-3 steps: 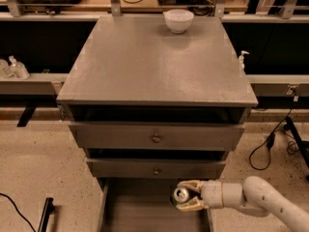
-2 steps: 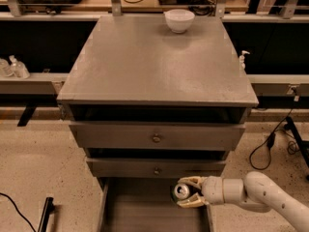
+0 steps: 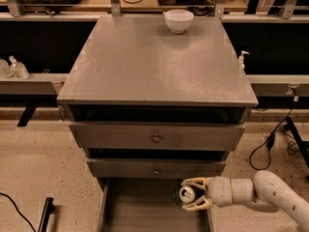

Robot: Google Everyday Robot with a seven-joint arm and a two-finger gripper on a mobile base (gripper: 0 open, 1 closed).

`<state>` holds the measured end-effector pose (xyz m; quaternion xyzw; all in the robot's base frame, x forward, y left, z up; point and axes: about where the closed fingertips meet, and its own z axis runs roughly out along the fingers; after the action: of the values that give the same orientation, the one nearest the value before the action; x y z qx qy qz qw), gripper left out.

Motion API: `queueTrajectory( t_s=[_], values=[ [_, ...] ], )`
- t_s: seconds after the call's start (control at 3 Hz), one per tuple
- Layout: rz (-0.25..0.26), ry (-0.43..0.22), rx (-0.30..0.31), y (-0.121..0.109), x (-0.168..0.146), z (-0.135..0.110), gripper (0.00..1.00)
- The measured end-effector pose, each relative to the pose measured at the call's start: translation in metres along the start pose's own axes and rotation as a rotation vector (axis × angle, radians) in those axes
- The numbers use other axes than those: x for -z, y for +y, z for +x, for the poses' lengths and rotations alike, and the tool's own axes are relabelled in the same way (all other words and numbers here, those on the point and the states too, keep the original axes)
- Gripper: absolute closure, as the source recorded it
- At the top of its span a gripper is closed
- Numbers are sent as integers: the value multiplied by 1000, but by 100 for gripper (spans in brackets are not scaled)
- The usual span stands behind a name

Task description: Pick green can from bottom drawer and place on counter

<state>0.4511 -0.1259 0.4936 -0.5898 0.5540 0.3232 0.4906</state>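
Little has changed in the last second. The drawer (image 3: 140,202) is pulled out below the desk's near edge, as it was. The can (image 3: 186,193) sits over its right part, below the near edge and right of its middle. Set against the earlier views, the can appears to have shifted very slightly to the right. The hand (image 3: 186,195) has kept its hold throughout. Its two pale fingers (image 3: 195,181) are clamped on the can, one on the far side and one on the near side. The arm (image 3: 270,190) reaches in level from the right, and its elbow looks a touch higher and further right than before.

I judge that the grasp is made and the lift has only just begun, if at all. I cannot tell whether the can is clear of the drawer floor. The carry up to the desk (image 3: 145,62) is still to come, and the can must clear the two shut drawer fronts and the desk's near edge on the way.

The can's silver top faces up, so its long axis is about upright. A little green side shows at its lower left. The fingers hold it across that axis.

A bowl (image 3: 178,20) stands at the desk's far edge, right of middle.
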Motion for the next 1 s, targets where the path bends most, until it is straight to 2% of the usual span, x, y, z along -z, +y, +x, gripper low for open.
queueTrajectory(
  t_s=[0.33, 0.67, 1.0],
  values=[
    [-7, -6, 106, 10, 57, -61, 100],
    [1, 65, 210, 0, 117, -125, 100],
    [-2, 130, 265, -34, 167, -191, 100]
  ],
)
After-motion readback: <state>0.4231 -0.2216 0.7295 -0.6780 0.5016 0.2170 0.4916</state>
